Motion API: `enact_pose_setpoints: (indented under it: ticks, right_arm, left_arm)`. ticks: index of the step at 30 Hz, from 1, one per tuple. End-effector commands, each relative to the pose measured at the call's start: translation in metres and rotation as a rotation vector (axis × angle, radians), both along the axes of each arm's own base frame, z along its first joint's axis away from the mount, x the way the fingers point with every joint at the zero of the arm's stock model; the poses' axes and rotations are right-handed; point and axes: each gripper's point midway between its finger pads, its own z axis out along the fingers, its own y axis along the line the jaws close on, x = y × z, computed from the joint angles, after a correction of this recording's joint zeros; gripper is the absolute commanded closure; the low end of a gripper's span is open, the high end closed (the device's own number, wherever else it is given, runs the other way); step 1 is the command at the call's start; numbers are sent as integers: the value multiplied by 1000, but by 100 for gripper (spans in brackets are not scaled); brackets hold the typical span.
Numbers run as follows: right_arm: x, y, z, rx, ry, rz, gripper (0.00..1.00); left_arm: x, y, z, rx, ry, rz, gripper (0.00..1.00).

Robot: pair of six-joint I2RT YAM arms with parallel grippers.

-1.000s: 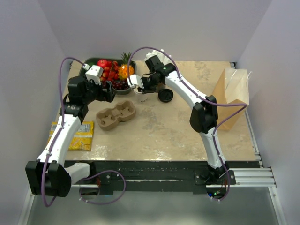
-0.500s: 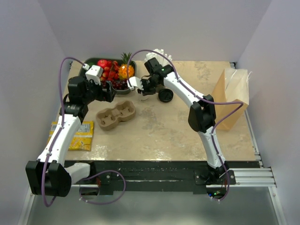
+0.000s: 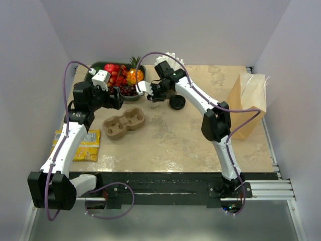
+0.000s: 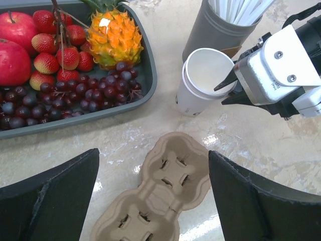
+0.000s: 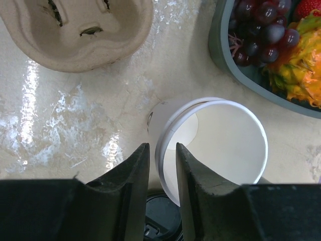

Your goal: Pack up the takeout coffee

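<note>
Beige tabletop (image 3: 175,135) is lying open toward 6 o'clock in the top view. One fruit tray (image 3: 95,68) is sitting at the 11 o'clock corner and one paper bag (image 3: 248,100) at the 3 o'clock edge. One black lid (image 3: 176,102) is lying at 3 o'clock of the right gripper (image 3: 150,97).

From the left wrist, the left gripper (image 4: 153,191) is hanging wide open and empty over one two-well carrier (image 4: 165,191). Two nested white paper cups (image 4: 193,98), lidless, are standing at the carrier's 1 o'clock, just beside one grey straw cup (image 4: 215,35).

From the right wrist, narrowly parted jaws are straddling the cups' rims; I cannot tell whether they are pinching them.
</note>
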Motion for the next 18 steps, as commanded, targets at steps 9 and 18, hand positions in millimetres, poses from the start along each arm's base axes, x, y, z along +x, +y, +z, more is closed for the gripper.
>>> enact_pose_setpoints:
  ticks: [9,18]
  right_arm:
    - [5,11,42,74,-64,-14,76]
    - [5,11,49,91,-64,-33,74]
  left_arm:
    - [4,-2,7,-33,-28,-3,6]
    - [4,-2,6,-35,-26,-4,6]
